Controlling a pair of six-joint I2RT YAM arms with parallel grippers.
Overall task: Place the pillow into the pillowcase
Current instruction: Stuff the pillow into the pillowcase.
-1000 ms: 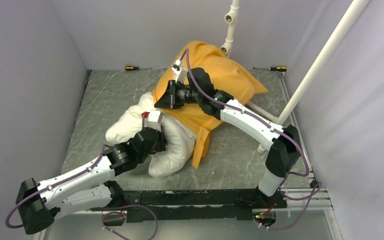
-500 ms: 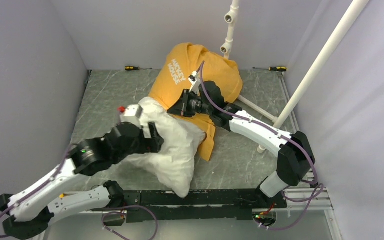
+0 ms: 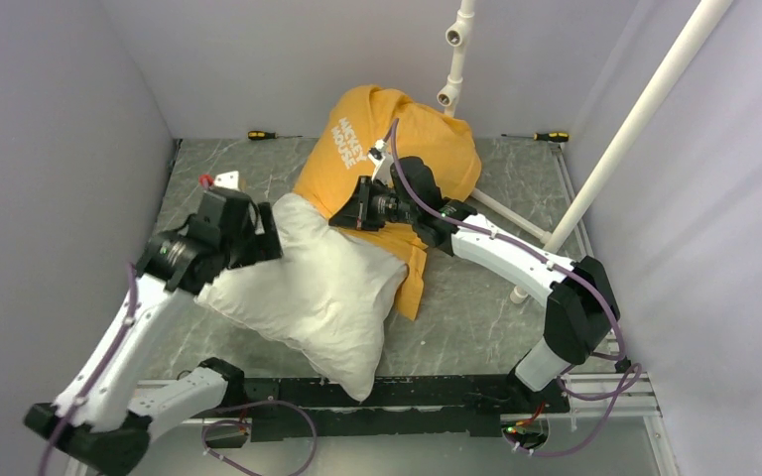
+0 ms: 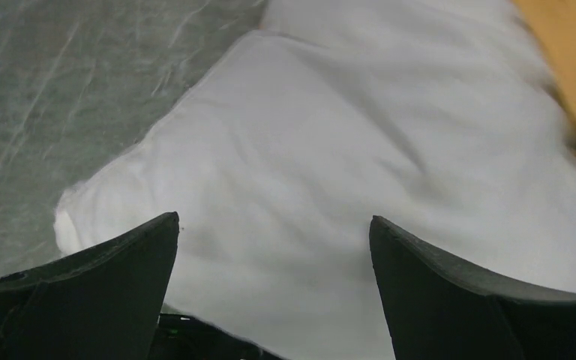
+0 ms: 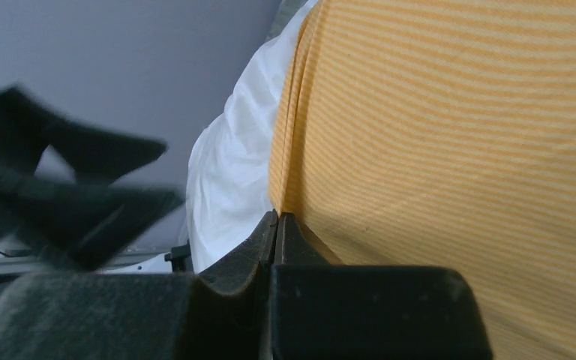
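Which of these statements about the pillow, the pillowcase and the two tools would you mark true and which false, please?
1. The left tool is open, its fingers spread over the pillow. True.
2. The right tool is open and holds nothing. False: it is shut on an edge of the pillowcase.
3. Most of the pillow lies outside the pillowcase. True.
4. The pillowcase is blue. False: it is orange-yellow.
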